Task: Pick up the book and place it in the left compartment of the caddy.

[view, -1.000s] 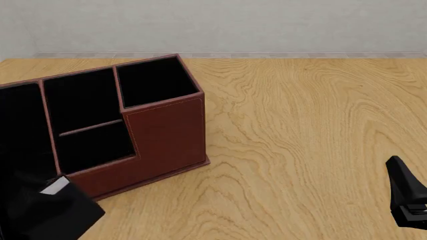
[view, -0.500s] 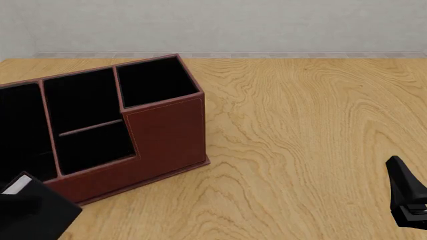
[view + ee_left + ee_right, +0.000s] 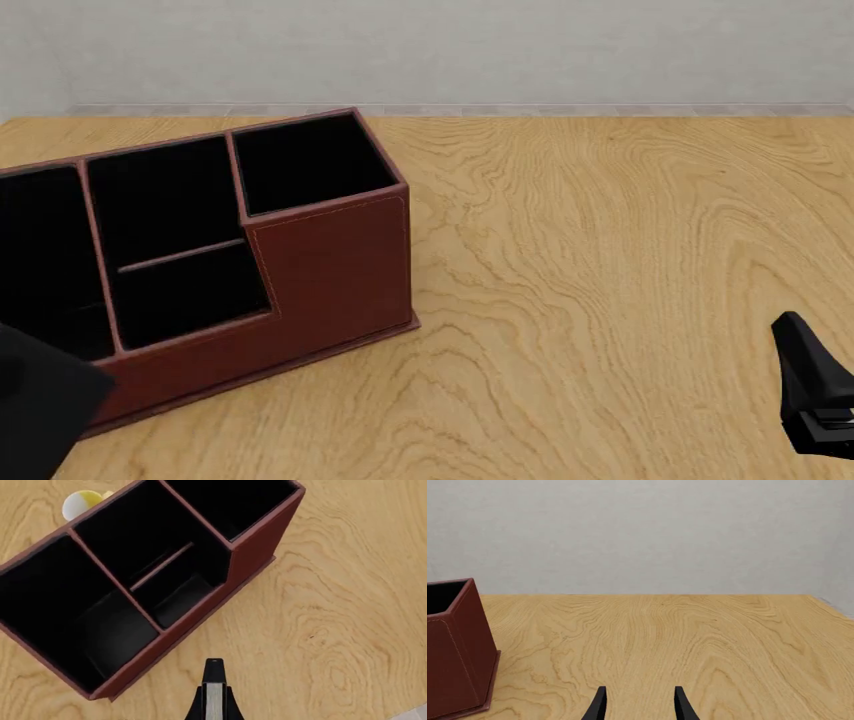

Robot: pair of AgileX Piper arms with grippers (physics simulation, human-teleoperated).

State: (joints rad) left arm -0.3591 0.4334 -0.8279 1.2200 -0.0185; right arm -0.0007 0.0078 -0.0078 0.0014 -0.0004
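Left end effector (image 3: 213, 711), clamped on book (image 3: 213, 692), shifted left along caddy (image 3: 334, 270) front, nearing left compartment (image 3: 63, 605). Right end effector (image 3: 639, 703) agape, empty.

right gripper (image 3: 639, 705): two black fingertips poke in at the near edge, jaws apart, bare wood visible in the gap, nothing held
caddy (image 3: 457, 650): one reddish-brown corner in view, standing upright on the table, light stitching along the top edge, black lining at the rim; the rest is cut off by the frame edge
table (image 3: 694, 640): light wood, swirling grain, runs back to the wall
wall (image 3: 640, 535): plain pale grey
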